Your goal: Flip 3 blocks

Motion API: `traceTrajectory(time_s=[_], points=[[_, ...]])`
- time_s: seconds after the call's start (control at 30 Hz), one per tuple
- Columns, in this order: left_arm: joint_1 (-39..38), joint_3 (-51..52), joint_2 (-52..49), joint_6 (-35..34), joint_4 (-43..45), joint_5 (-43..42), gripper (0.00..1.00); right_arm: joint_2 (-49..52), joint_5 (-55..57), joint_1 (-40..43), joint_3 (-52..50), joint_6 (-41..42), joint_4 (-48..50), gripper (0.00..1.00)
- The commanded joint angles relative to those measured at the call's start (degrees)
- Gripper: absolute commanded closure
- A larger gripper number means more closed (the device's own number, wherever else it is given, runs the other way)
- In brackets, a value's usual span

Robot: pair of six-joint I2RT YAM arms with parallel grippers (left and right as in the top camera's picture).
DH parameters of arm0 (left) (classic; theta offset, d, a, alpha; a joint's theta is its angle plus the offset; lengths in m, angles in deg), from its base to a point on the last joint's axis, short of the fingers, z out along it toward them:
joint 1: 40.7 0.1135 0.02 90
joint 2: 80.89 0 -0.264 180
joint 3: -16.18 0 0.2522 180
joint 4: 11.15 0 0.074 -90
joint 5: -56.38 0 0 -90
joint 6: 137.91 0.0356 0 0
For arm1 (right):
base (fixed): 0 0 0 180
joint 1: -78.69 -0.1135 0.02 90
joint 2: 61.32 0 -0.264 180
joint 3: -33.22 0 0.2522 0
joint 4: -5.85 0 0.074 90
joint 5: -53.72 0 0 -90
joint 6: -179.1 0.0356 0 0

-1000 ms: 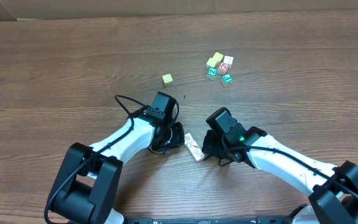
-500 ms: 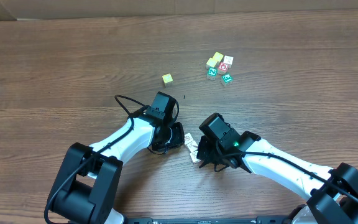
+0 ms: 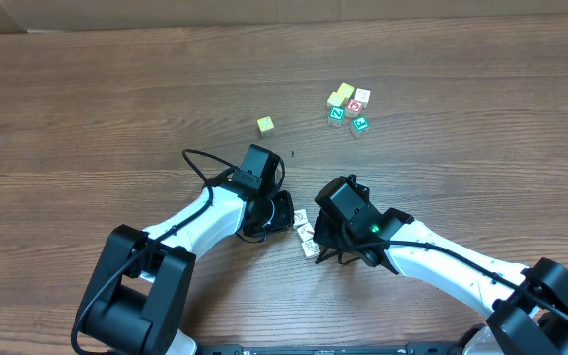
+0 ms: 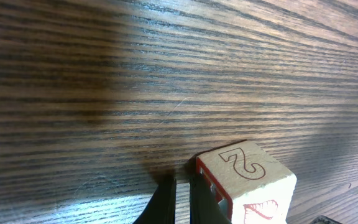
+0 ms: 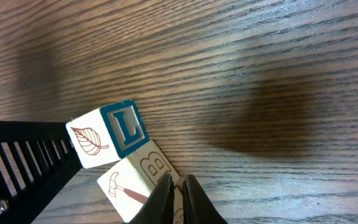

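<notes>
Virtually closed, left and right jaws touch the blocks point(image 3: 307, 237).

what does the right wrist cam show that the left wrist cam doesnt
Only the right wrist view: two touching blocks, the leaf-and-L block and the hammer-and-B block, plus a black slotted part at its left edge. Only the left wrist view: one red-marked block. Both: the wood-grain table, and shut fingertips at the bottom edge, the right gripper in one, the left gripper in the other.

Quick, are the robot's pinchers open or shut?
Left gripper: shut, holding nothing.
Right gripper: shut, holding nothing, beside the pale wooden letter-B cube.
</notes>
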Motion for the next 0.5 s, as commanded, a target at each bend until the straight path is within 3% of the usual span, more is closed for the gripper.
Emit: traceTrajectory(time_s=[0.0, 0.47], points=[[-0.4, 1.2, -1.3, -0.8, 0.1, 1.4, 0.96, 0.2, -0.3, -0.4, -0.4, 0.3, 0.4, 0.92], [-1.9, 1.2, -1.3, -0.8, 0.2, 1.4, 0.96, 0.2, -2.9, -0.4, -0.4, 0.7, 0.6, 0.94]])
